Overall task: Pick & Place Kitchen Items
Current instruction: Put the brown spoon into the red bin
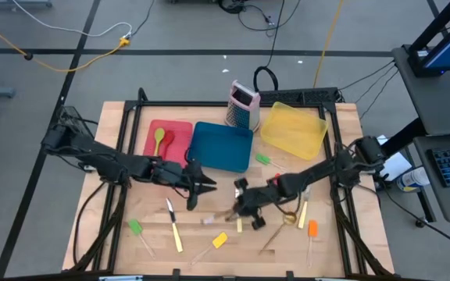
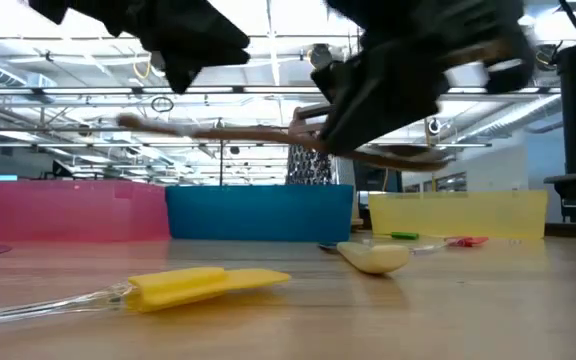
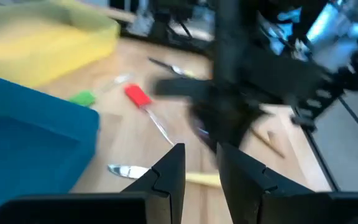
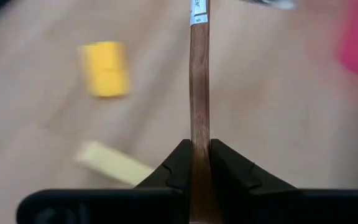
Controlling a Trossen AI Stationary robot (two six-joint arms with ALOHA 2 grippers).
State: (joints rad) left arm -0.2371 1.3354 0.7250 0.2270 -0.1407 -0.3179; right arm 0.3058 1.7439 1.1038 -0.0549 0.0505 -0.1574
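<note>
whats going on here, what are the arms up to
The right gripper is shut on a wooden spoon, holding it by the handle above the table. The left gripper hangs nearby, near the blue tray, holding nothing. A green spoon already lies in the red tray; the yellow tray looks empty. Other utensils, among them a yellow spatula and an orange spatula, are scattered on the table.

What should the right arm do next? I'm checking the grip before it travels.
Probably carry the wooden spoon on toward the left gripper and hand it over. The right pincer is shut on the spoon's handle, and the low view shows the spoon lifted clear of the table, so nothing seems to block the carry.
</note>
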